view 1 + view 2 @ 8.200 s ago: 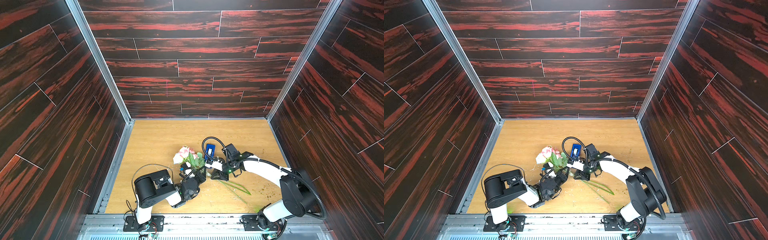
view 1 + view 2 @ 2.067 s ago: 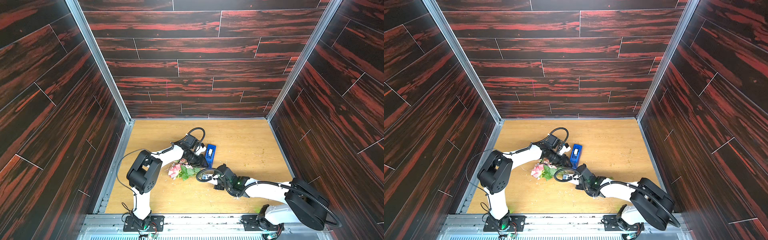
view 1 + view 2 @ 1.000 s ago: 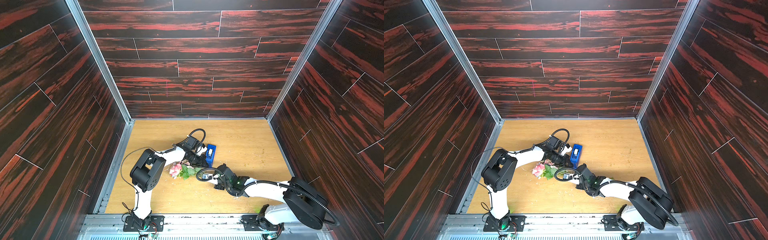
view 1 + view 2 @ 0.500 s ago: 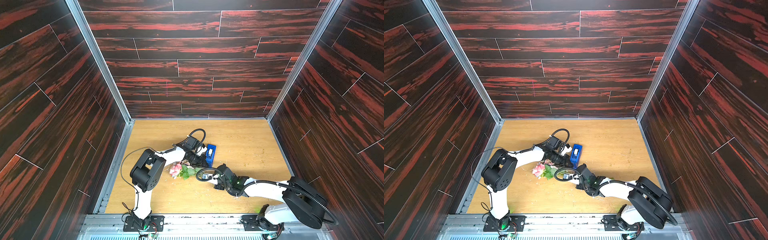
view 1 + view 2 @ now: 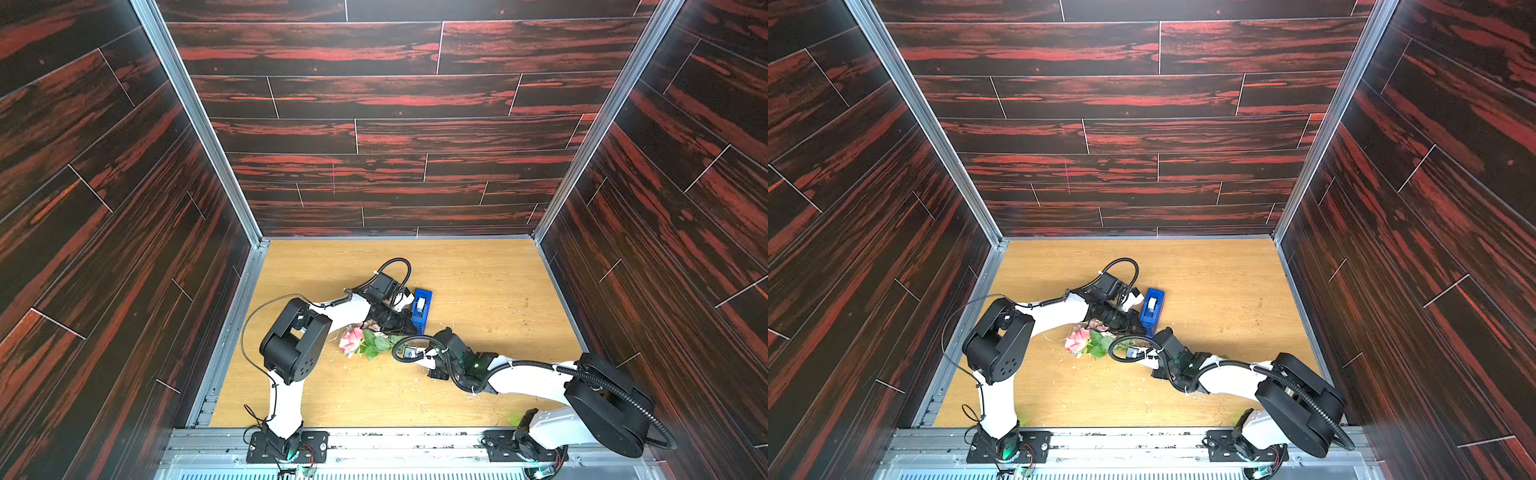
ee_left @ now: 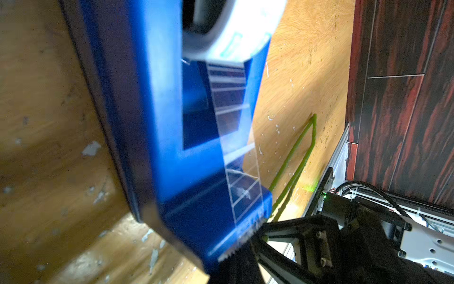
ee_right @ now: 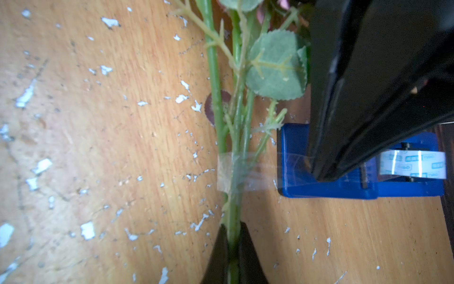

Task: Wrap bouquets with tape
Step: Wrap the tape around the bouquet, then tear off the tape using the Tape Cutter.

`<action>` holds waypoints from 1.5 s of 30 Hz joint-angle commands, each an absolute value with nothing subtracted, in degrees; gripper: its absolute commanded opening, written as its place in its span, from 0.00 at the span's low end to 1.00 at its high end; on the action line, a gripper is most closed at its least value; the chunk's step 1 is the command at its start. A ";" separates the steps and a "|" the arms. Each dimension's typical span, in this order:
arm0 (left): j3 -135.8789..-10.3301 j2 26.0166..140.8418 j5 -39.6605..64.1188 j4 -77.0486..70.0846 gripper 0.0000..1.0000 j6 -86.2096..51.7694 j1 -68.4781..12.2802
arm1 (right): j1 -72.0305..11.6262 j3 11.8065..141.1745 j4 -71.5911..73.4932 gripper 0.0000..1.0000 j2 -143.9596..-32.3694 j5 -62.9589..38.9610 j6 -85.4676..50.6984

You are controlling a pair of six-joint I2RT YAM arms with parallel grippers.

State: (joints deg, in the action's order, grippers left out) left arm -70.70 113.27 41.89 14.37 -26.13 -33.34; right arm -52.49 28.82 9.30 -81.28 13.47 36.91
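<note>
The right gripper is seen nearest, its fingers clamped on the green stems of the bouquet, which is laid flat on the table with its pink blooms turned toward the left arm's side. Just beyond the grip, a clear strip of tape is stuck across the stems and is stretched, unbroken, to the blue dispenser just beside them. The left gripper is held with its fingers together, their tip set against the dispenser's cutter end where the strip leaves it; whether the strip is pinched cannot be told. The whitish roll is seated farther back in the dispenser.
</note>
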 commanded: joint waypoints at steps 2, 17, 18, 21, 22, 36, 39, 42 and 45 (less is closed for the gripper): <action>-66.08 117.63 28.06 13.92 0.06 -26.37 -33.11 | -53.00 28.45 8.23 0.00 -82.31 9.32 36.71; -63.56 105.70 27.12 11.87 0.40 -27.55 -32.50 | -53.01 28.72 7.63 0.00 -82.52 8.26 36.21; -63.50 105.60 27.21 11.87 0.40 -27.69 -32.43 | -53.04 28.73 7.50 0.00 -82.40 8.17 36.21; -63.31 104.80 27.42 11.73 0.40 -27.77 -32.38 | -52.95 28.83 7.27 0.00 -82.10 7.61 36.21; -63.38 104.49 27.44 11.65 0.40 -27.72 -32.43 | -52.91 28.78 7.15 0.00 -82.00 7.57 36.21; -63.53 101.85 34.69 7.46 0.39 -29.88 -32.38 | -52.21 29.07 6.68 0.00 -81.69 6.62 36.15; -64.40 101.34 34.40 8.82 0.41 -29.29 -32.43 | -52.11 29.09 6.67 0.00 -81.56 6.43 36.12; -64.92 100.84 34.15 9.48 0.42 -29.17 -32.38 | -52.05 29.08 6.59 0.00 -81.48 6.45 36.12; -64.95 101.13 34.25 9.21 0.42 -29.53 -32.51 | -51.85 29.00 6.58 0.00 -81.21 5.93 36.04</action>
State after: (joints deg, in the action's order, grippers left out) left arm -63.92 103.20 34.26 8.78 -29.65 -32.51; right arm -51.64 28.82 8.97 -81.43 9.91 36.47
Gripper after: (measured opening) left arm 0.422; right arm 0.080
